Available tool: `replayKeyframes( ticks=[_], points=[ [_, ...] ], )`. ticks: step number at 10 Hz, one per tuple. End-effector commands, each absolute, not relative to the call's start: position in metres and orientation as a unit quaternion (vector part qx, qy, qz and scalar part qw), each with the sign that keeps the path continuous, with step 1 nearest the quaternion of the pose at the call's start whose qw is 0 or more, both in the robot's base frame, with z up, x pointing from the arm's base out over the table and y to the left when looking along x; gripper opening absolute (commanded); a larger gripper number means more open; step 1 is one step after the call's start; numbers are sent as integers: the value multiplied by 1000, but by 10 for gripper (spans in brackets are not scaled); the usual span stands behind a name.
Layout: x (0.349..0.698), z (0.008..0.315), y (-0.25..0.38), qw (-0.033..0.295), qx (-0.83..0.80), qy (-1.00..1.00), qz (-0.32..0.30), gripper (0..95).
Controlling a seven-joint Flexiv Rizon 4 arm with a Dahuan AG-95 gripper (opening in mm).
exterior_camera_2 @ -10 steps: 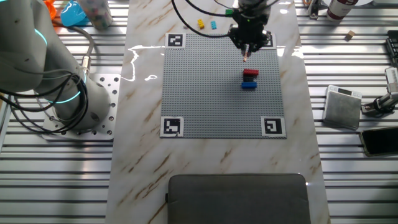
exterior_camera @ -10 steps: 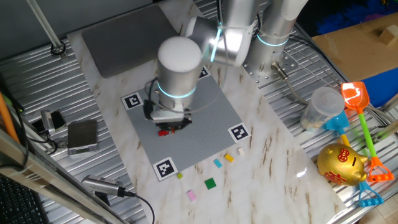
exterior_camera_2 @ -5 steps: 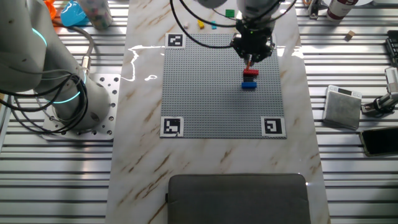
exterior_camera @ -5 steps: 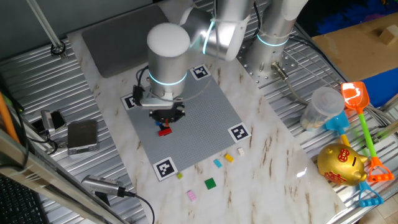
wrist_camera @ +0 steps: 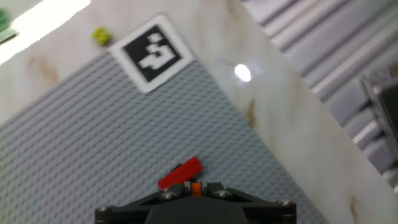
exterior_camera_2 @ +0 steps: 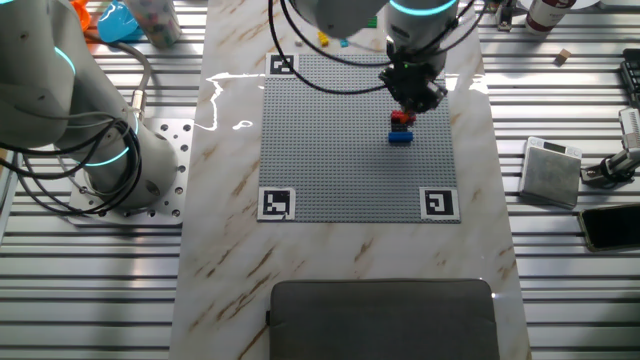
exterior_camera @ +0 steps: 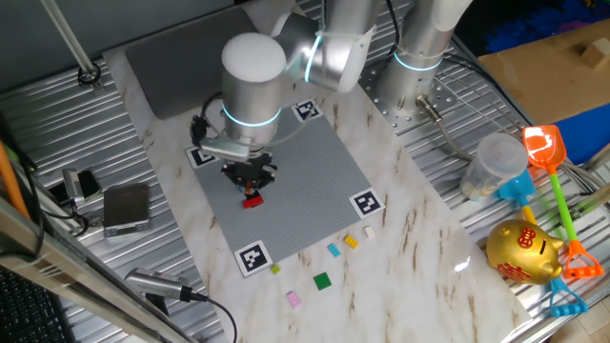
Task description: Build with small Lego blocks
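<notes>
We are in the placing step. Our gripper (exterior_camera_2: pixel 411 98) hangs just above the grey baseplate (exterior_camera_2: pixel 330 140), on the side of the red brick (exterior_camera_2: pixel 402 118) that faces the far corner marker. In the hand view the jaws stand nearly together, and a small orange brick (wrist_camera: pixel 195 188) sits pinched between the tips, so we judge that we hold it with a narrow grip.

The red brick is already seated on the baseplate. From the other fixed view a blue brick (exterior_camera_2: pixel 400 137) lies just beside it, on the side away from our gripper; whether the two touch we cannot tell. In the hand view the red brick appears just ahead of the fingertips, slightly tilted to the frame.

The loose bricks wait on the marble table (exterior_camera: pixel 410 257), beyond the baseplate edge and well apart from the red brick: a yellow one (exterior_camera: pixel 351 242), a light blue one (exterior_camera: pixel 334 251), a green one (exterior_camera: pixel 323 280), a pink one (exterior_camera: pixel 294 299) and a white one (exterior_camera: pixel 370 232).

For the next move, we think we must bring the orange brick exactly over the red brick or over the studs beside it, line up its edges with the stud rows, then press straight down until it seats. Only after this we should open the jaws. A small misalignment may leave the brick tilted.
</notes>
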State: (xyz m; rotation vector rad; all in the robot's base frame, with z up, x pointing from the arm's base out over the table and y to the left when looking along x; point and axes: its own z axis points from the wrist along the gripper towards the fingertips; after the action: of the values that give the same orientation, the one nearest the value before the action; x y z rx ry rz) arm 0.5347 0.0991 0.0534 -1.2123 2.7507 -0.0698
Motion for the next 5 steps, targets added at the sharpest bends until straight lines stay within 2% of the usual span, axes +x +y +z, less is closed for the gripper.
replayKeyframes(
  ticks=[1, 5],
  points=[
    [540, 50, 93, 77, -312, 947, -9, 0],
    [540, 48, 93, 75, -313, 947, -13, 0]
  ],
)
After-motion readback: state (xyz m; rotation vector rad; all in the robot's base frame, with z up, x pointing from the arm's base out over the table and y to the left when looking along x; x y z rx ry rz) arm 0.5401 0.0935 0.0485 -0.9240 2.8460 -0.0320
